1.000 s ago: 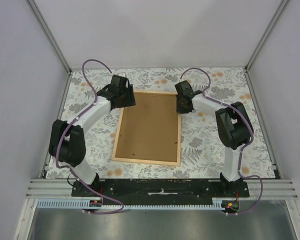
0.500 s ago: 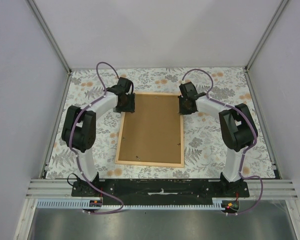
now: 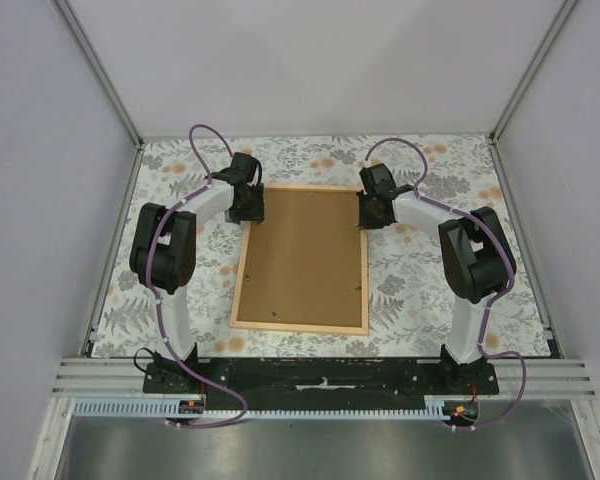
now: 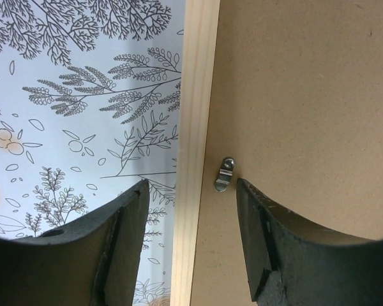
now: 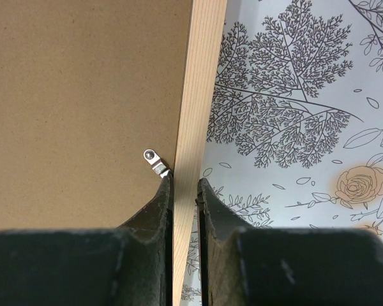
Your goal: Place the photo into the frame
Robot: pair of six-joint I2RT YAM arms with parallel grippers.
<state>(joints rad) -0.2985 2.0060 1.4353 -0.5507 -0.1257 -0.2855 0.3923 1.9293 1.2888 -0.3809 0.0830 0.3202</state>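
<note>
**Frame Held at One Far Corner, Photo Not Seen**

The frame [image 3: 298, 326] is laid flat on the tabletop [image 3: 410, 290] with its back up. In the top view its long side is run from 12 o'clock to 6 o'clock, tipped a little. The inside is filled by the brown backing board [image 3: 302, 255]. The photo is not seen in any view, so it cannot be told if it is under the board.

The right end effector [image 3: 373, 208] is placed at the frame's 1 o'clock corner. It is clenched on the thin wooden side, with one finger on each face of the wood. A small metal right clip [image 5: 156, 162] is seen just beside its inner finger.

The left end effector [image 3: 248, 205] is placed at the 11 o'clock corner. It is released and nothing is held. The wooden side and the small left clip [image 4: 224, 174] are found between its wide fingers, and neither is touched. The left clip is laid on the board, right at the wood's edge, with its long way nearly along the wood.

From the left end effector, the rest of the frame is spread toward 5 o'clock. The next move is judged to turn on the left clip. The left arm is nearer to it, and the frame is likely kept from sliding by the right one.
</note>
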